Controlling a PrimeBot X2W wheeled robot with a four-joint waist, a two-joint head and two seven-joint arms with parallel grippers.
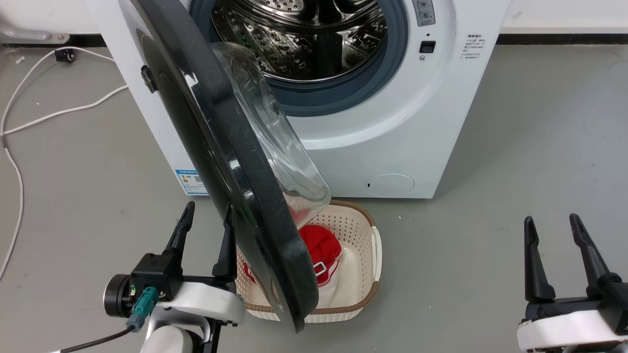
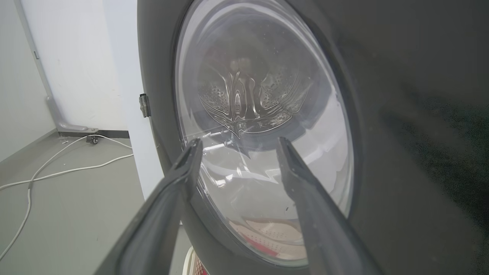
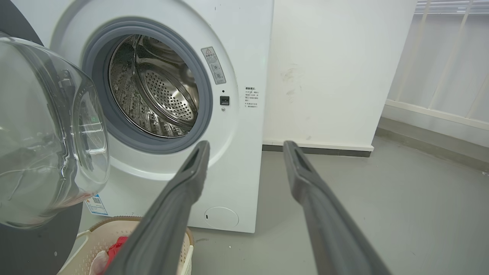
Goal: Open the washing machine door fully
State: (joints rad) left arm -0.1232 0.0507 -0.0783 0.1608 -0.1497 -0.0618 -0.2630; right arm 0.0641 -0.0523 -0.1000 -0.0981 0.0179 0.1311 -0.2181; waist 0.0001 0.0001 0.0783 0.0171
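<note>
Left hand open, empty, just beside the door. Door appears heavy, rigid, slippery; push on black rim, not glass.

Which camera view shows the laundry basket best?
The head view: the basket stands on the floor before the washing machine, its rim and red cloth plain, though the door hides its left part. The right wrist view shows part of its rim at the bottom left; the left wrist view, a sliver at the bottom edge.

Black door, white machine, perforated cream basket, apparently red cloth
</note>
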